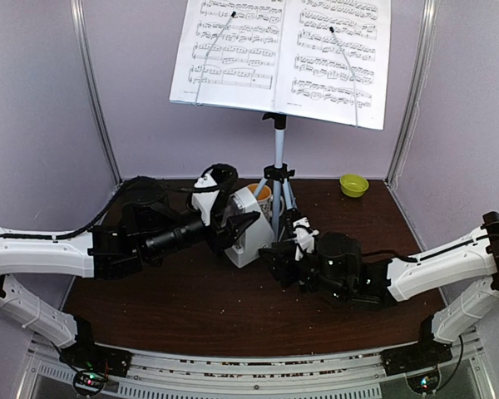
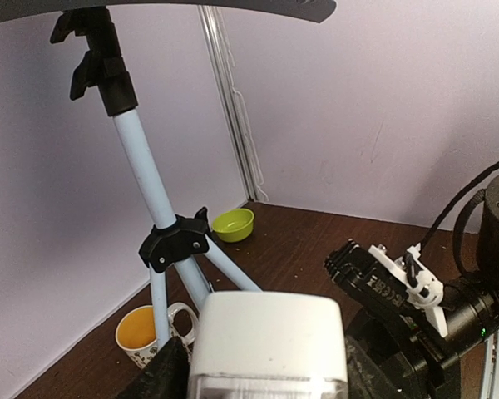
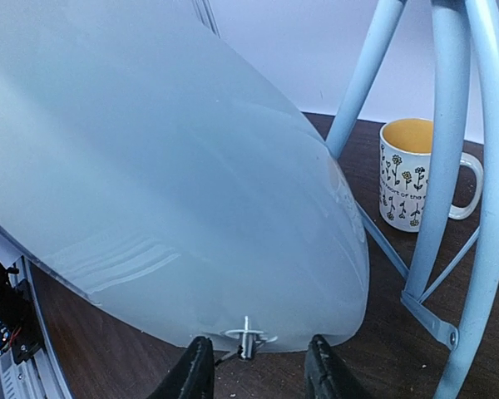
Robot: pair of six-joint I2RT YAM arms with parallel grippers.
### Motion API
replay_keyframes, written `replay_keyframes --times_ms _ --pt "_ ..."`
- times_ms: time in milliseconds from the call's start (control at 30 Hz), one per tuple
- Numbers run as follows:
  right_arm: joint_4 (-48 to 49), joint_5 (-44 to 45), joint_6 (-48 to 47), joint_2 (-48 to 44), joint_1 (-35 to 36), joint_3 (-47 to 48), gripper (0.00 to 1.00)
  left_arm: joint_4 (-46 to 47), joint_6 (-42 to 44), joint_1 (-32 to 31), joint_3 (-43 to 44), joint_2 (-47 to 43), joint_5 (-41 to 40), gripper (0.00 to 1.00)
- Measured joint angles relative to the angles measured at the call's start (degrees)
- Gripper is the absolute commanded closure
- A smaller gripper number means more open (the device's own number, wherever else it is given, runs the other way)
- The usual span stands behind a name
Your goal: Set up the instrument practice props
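Centre of the top view: the small white metronome [image 1: 249,239] is held up above the desk [image 1: 200,307], just left of the music stand [image 1: 277,150] legs. Its white body [image 3: 166,166] fills most of the right wrist view, smooth, curved, glossy.

Stand: pale blue-grey tube tripod, black plastic collars. Two white sheet-music pages [image 1: 233,50] sit side by side on it at top of frame, each pinned by a thin wire.

Desk is dark brown wood grain, speckled with crumbs, with a metal rail [image 1: 258,366] along the bottom edge. Walls [image 1: 150,108] are matte lilac with aluminium corner strips. A flower-print mug [image 3: 407,179], orange inside, sits behind the tripod legs. A green bowl [image 1: 353,184] is at back right, well apart.

Both arms lie low, reaching in from the frame sides, with white links and black wrists. Left fingers [image 1: 243,223] are closed partway on the metronome's white body. Right fingers [image 3: 193,372] are parted at the winding key, gripping nothing that shows.
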Motion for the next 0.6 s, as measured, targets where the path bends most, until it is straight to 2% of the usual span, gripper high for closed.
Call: replay_keyframes --times_ms 167,533,600 --pt "-0.8 1.6 0.0 0.0 0.2 0.1 0.79 -0.1 0.0 0.0 0.0 0.0 0.2 0.86" --pt "-0.7 1.7 -0.1 0.0 0.5 0.6 1.0 -0.4 0.1 0.2 0.0 0.0 0.0 0.87" --pt "-0.7 1.7 -0.1 0.0 0.5 0.6 1.0 -0.4 0.1 0.1 0.0 0.0 0.0 0.87"
